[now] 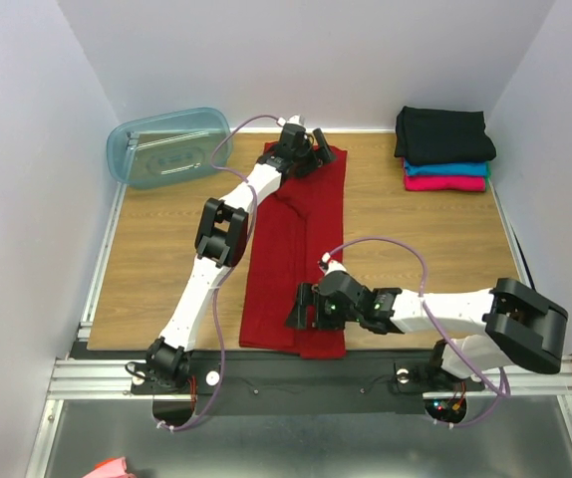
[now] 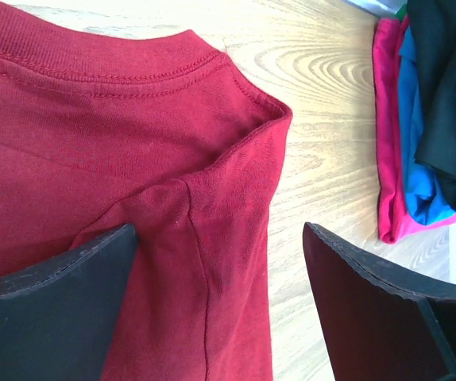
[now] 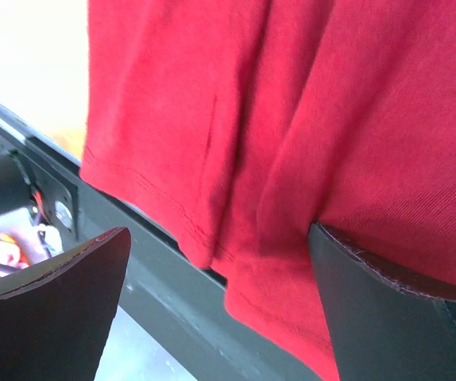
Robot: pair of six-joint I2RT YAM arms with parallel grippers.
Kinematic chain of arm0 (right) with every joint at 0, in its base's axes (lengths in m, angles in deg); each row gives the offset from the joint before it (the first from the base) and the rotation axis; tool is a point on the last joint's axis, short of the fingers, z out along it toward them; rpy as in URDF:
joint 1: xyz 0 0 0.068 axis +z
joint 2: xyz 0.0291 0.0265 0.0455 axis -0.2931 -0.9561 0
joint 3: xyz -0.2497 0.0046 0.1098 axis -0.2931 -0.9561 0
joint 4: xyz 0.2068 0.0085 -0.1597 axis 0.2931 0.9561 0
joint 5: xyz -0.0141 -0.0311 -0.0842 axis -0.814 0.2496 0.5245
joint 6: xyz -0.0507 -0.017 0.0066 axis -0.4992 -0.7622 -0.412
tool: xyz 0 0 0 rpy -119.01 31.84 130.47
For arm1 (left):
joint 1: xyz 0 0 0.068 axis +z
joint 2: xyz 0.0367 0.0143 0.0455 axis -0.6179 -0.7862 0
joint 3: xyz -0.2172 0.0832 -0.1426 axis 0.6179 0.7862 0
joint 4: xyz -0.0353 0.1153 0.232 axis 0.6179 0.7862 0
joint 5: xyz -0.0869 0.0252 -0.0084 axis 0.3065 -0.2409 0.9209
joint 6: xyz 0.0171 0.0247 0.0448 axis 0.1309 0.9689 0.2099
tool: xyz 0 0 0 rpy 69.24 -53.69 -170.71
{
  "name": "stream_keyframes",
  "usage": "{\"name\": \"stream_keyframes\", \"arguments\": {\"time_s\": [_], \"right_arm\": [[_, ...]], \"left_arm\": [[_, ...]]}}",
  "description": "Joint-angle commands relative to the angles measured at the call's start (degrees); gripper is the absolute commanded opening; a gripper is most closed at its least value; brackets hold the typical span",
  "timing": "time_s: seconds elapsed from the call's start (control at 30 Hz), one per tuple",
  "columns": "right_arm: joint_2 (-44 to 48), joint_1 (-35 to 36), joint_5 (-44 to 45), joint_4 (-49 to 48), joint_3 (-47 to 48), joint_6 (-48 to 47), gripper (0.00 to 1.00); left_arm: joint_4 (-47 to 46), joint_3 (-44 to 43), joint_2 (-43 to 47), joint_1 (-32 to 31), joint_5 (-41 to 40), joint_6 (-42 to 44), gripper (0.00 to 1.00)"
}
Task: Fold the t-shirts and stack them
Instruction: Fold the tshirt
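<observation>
Two wide-spread hands: left hand (image 2: pixel 218 238) over the red t-shirt (image 1: pixel 296 239) near its collar, right hand (image 3: pixel 218 238) over its hem.

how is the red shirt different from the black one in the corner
The red shirt lies as a long narrow strip; the black shirt is folded into a compact rectangle. The red shirt rests directly on the table; the black shirt tops the teal shirt and pink shirt. Both are plain, unprinted cloth.
</observation>
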Motion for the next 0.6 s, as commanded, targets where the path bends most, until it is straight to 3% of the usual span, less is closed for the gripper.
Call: {"name": "stream_keyframes", "arguments": {"time_s": [0.0, 0.13, 0.3, 0.57], "right_arm": [[2.7, 1.1, 0.1, 7.5, 0.9, -1.7, 1.0], [8.8, 1.0, 0.0, 10.6, 2.0, -3.0, 1.0], [15.8, 1.1, 3.6, 16.4, 3.0, -2.1, 1.0], [20.8, 1.1, 8.1, 19.9, 3.8, -0.3, 1.0]], "left_arm": [[2.7, -0.7, -2.0, 1.3, -4.8, -1.8, 0.99], [7.8, -2.3, -0.7, 2.1, -17.2, -5.0, 0.99], [9.7, -3.0, 1.5, 4.6, -23.2, -8.0, 0.99], [5.0, -2.7, 6.5, 4.6, -13.7, -3.2, 0.99]]}}
